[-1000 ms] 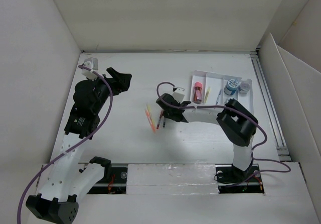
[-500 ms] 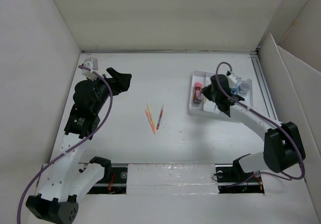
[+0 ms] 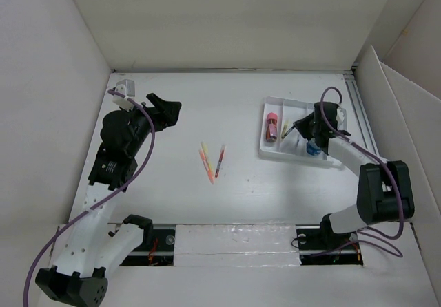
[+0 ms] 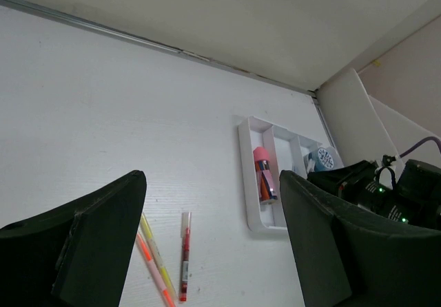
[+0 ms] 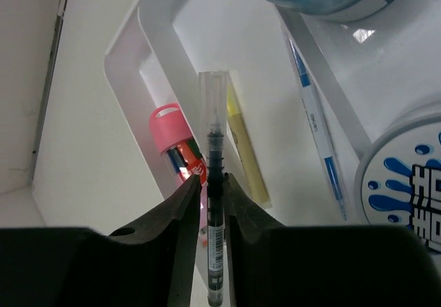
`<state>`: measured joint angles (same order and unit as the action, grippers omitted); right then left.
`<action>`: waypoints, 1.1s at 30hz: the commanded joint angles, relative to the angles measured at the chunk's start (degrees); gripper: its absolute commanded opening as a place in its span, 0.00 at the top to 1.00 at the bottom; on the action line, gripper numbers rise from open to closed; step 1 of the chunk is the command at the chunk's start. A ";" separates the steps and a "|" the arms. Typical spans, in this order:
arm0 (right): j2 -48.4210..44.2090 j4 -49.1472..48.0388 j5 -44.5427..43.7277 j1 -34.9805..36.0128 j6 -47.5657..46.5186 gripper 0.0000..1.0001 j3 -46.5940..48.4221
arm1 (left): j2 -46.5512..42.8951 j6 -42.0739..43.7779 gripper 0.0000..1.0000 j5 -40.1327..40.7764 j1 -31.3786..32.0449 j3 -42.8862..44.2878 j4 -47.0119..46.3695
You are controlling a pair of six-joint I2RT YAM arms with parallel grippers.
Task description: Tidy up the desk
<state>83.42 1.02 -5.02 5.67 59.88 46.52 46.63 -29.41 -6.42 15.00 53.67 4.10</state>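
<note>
Worktop (image 3: 179, 135), white and walled, lies under both arms. Three loose pens (image 3: 207, 161) rest near its middle, well apart from the tray (image 3: 262, 131). Right fingers (image 5: 213, 204) pinch a black pen (image 5: 214, 149) by its barrel above the tray's compartments. Left fingers (image 4: 210, 183) gape wide and hold nothing. Such pens should be light, stiff and slick, best gripped squarely mid-barrel.

The matte white desk (image 3: 207, 107) is enclosed on 3 sides: a plain white back wall (image 3: 227, 18), a left wall (image 3: 41, 114) and an angled right panel (image 3: 400, 135). A metal rail (image 3: 368, 149) runs along the desk's right edge. The light is soft and even, with faint shadows.
</note>
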 commanded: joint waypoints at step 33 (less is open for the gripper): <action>28.81 13.74 -26.43 48.11 -6.00 0.48 26.77 | -0.14 0.76 0.26 0.35 0.11 0.03 -2.78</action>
<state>110.45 10.79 -24.95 53.01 52.86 69.87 47.48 -29.39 -6.37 15.00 53.45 4.10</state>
